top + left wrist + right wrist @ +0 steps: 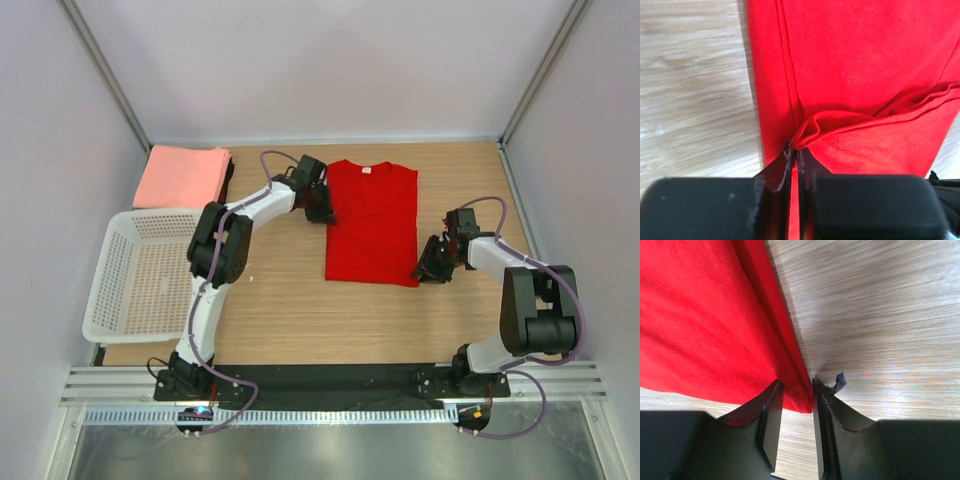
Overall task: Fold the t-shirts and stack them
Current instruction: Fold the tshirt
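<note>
- Nearest, the right gripper (796,385) straddles the near right corner of the red t-shirt (372,225). Its jaws stand parted on either side of the hem and are not pressed onto it.
- One white mesh basket (152,214) sits at the left of the table (290,300), apart from the shirt.
- The left gripper (794,147) is clenched on a small pucker of the shirt's left edge; the cloth bunches up at the tips.
- The red shirt lies flat mid-table with its collar to the far side.
- Likely handling: thin, light and limp, not fragile. It should sag from any single pinch and slide easily on the wood.
- The best holds look like the edges and hem corners, two points at once and catching every layer — so it lifts as a sheet rather than a rope.
- Farthest, at the far left corner, is one pile of folded shirts (180,175), salmon-pink on top, with a dark edge (228,178) showing along its right side.
- Count: one red shirt laid out and one folded pile — how many shirts are in the pile cannot be told.
</note>
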`<state>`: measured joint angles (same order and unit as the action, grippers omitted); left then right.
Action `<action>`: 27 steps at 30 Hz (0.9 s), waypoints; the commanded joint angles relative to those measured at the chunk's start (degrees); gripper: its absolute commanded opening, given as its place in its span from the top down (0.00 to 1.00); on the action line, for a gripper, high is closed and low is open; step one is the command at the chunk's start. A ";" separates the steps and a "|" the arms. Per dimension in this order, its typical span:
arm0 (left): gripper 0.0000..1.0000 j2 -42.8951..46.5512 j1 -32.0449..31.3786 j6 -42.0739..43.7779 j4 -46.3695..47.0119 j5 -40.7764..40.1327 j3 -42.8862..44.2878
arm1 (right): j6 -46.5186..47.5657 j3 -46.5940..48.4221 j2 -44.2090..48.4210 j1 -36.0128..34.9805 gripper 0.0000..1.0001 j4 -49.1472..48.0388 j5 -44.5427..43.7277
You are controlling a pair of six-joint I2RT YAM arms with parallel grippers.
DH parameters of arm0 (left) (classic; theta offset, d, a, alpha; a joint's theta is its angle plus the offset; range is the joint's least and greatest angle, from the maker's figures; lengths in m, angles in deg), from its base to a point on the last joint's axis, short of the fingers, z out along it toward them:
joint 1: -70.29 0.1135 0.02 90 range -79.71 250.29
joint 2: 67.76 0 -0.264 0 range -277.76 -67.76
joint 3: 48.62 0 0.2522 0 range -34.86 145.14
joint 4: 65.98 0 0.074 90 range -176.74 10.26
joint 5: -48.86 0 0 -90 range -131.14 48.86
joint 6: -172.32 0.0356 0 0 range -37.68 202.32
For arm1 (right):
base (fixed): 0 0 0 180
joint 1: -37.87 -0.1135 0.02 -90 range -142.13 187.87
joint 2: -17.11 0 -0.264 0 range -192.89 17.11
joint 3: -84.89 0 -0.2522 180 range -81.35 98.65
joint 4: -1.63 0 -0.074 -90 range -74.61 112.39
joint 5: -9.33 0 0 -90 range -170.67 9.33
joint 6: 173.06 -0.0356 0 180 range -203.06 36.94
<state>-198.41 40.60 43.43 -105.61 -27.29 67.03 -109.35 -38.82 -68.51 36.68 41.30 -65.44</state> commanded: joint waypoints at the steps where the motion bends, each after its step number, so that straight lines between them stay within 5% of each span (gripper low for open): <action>1: 0.94 -0.22 0.43 -0.39 -1.29 -1.45 2.09 | 0.09 0.72 -0.51 -0.30 0.63 -0.69 -1.86; 7: 0.68 4.16 0.43 -0.57 -11.89 -13.45 4.64 | -1.23 1.33 1.16 -0.39 0.59 0.45 -0.64; 10: 0.63 8.98 0.34 -0.66 -14.56 -17.27 1.67 | -1.05 1.16 1.16 -0.30 0.59 1.77 -0.37; 18: 0.59 21.83 -0.45 -2.68 0.18 -0.25 -24.51 | -2.72 0.11 -0.95 -0.30 0.62 2.48 -1.16; 27: 0.58 23.16 -3.96 -4.79 4.51 5.23 -31.92 | -3.69 -1.21 1.60 -0.39 0.59 2.83 -0.99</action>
<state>-176.77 37.69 39.43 -105.30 -25.39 35.77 -112.36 -38.85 -68.36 36.57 42.37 -65.47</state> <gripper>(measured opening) 0.422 0.411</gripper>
